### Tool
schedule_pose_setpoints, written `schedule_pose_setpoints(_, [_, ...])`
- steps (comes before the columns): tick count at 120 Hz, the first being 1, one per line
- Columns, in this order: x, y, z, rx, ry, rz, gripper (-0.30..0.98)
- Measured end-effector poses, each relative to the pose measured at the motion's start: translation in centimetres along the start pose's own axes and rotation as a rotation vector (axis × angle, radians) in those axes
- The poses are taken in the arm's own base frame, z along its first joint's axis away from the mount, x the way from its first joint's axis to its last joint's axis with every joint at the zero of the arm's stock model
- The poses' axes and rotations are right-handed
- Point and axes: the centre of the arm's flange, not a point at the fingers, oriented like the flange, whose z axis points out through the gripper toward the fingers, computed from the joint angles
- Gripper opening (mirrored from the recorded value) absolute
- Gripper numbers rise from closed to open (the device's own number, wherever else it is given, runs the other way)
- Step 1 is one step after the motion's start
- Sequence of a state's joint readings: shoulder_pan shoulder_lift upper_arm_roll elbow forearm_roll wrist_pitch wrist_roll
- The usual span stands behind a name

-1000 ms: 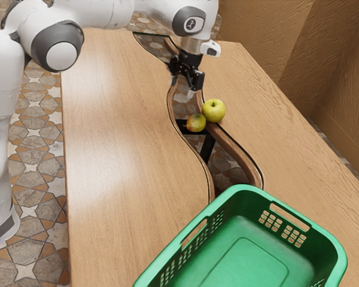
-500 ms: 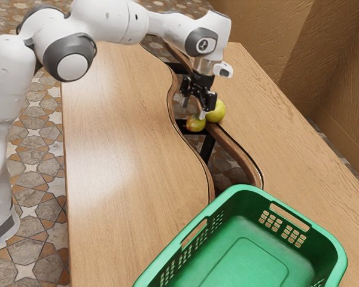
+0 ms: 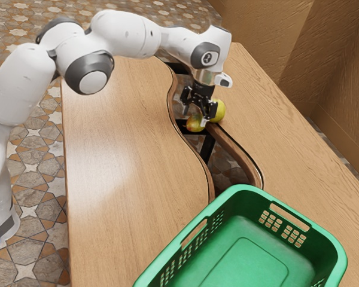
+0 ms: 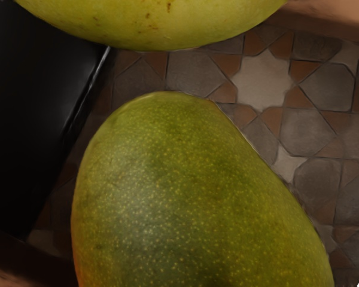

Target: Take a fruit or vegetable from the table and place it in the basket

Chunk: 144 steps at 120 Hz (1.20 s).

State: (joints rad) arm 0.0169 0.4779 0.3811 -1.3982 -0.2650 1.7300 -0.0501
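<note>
Wood tabletop [image 3: 122,125], w/ glass strip [image 3: 227,171]: 1 mango [image 3: 194,125] on strip, nr. apple [image 3: 219,112]; prob. firm, fairly heavy, slick-skinned, bruisable. My gripper [image 3: 195,116]: fingers spread, at mango. I'd grip mid-body, opp. sides, for basket [image 3: 245,188].

No legible txt, nos. or brand names. One small round emblem, light w/ dark marks [image 3: 208,58], sits on the dark round cap [image 3: 197,58] of the white arm [image 3: 128,33], a bit above the claw [image 3: 195,116] in the ext. view; too small to read, so can't tell if it's a logo, letter or no.
</note>
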Motion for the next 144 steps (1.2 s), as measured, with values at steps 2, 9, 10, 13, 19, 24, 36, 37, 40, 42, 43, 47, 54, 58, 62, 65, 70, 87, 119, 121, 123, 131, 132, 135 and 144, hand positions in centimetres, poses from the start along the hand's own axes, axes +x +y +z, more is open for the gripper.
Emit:
schedule_pose_setpoints(2, [0.1,0.0,0.2,-0.002,-0.003,-0.001,0.69])
schedule_pose_setpoints(9, [0.3,0.1,0.8,-0.007,-0.009,-0.001,0.68])
schedule_pose_setpoints(10, [0.4,0.2,0.8,-0.008,-0.008,-0.001,0.68])
schedule_pose_setpoints(13, [0.6,0.3,0.9,-0.008,-0.007,0.0,0.68])
schedule_pose_setpoints(19, [1.0,0.5,1.1,-0.006,-0.005,0.003,0.67])
schedule_pose_setpoints(24, [1.3,0.7,1.6,-0.003,-0.007,0.006,0.66])
schedule_pose_setpoints(36, [1.6,0.9,2.1,-0.001,-0.01,0.008,0.59])
schedule_pose_setpoints(37, [1.6,0.9,2.1,-0.001,-0.01,0.008,0.58])
schedule_pose_setpoints(40, [1.6,0.9,2.1,-0.001,-0.01,0.009,0.55])
schedule_pose_setpoints(42, [1.6,0.9,2.1,-0.001,-0.01,0.01,0.53])
schedule_pose_setpoints(43, [1.6,0.9,2.1,-0.001,-0.01,0.01,0.52])
schedule_pose_setpoints(47, [1.6,1.0,2.1,0.0,-0.01,0.011,0.49])
schedule_pose_setpoints(54, [1.6,1.2,2.1,0.001,-0.009,0.015,0.46])
schedule_pose_setpoints(58, [1.4,1.4,1.5,-0.002,-0.001,0.019,0.45])
schedule_pose_setpoints(62, [1.1,1.7,0.4,-0.009,0.013,0.025,0.44])
schedule_pose_setpoints(65, [0.6,2.1,-0.7,-0.016,0.027,0.034,0.43])
schedule_pose_setpoints(70, [-0.5,3.2,-2.9,-0.028,0.053,0.056,0.43])
schedule_pose_setpoints(87, [-5.9,8.8,-10.4,-0.06,0.124,0.174,0.44])
schedule_pose_setpoints(119, [-15.3,20.5,-15.3,-0.036,0.15,0.415,0.41])
schedule_pose_setpoints(121, [-15.8,21.3,-15.2,-0.035,0.148,0.43,0.41])
schedule_pose_setpoints(123, [-16.4,22.1,-15.1,-0.033,0.145,0.447,0.41])
schedule_pose_setpoints(131, [-19.2,26.2,-15.0,-0.031,0.143,0.525,0.41])
schedule_pose_setpoints(132, [-19.6,26.7,-14.9,-0.03,0.143,0.536,0.41])
schedule_pose_setpoints(135, [-20.8,28.2,-14.8,-0.027,0.141,0.567,0.41])
schedule_pose_setpoints(144, [-24.4,32.3,-14.1,-0.018,0.135,0.654,0.4])
